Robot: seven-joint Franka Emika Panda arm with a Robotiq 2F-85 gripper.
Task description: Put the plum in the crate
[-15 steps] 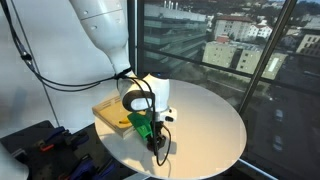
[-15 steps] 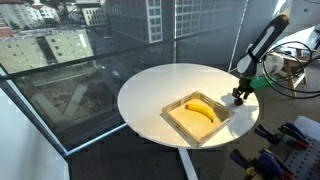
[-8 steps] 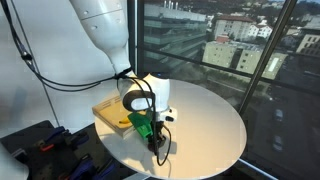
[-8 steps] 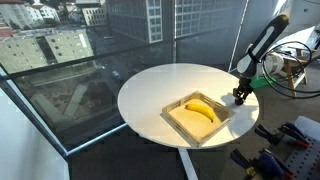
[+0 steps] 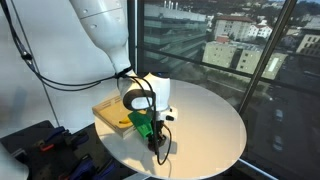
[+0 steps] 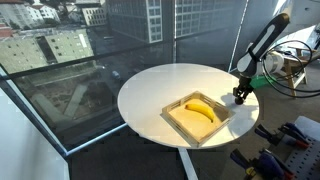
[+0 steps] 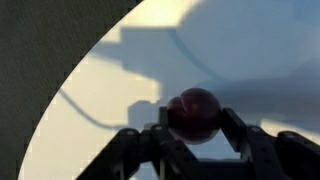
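Observation:
The plum [image 7: 193, 112] is a small dark reddish-purple fruit that lies between my gripper's [image 7: 192, 128] two black fingers in the wrist view; the fingers are closed against its sides. In both exterior views my gripper [image 5: 160, 148] [image 6: 237, 97] is low over the round white table, near its edge, and the plum itself is just visible there at the fingertips. The crate [image 6: 176, 119] is a shallow light-wood tray beside the gripper, and its corner also shows behind the arm in an exterior view [image 5: 104, 111]. A yellow banana [image 6: 200, 109] lies in it.
The round white table [image 6: 160, 85] [image 7: 60, 110] stands next to large windows over a city. Its edge runs close past the gripper. Black cables hang from the arm [image 5: 135, 98]. Dark equipment sits on the floor by the table [image 6: 285, 140].

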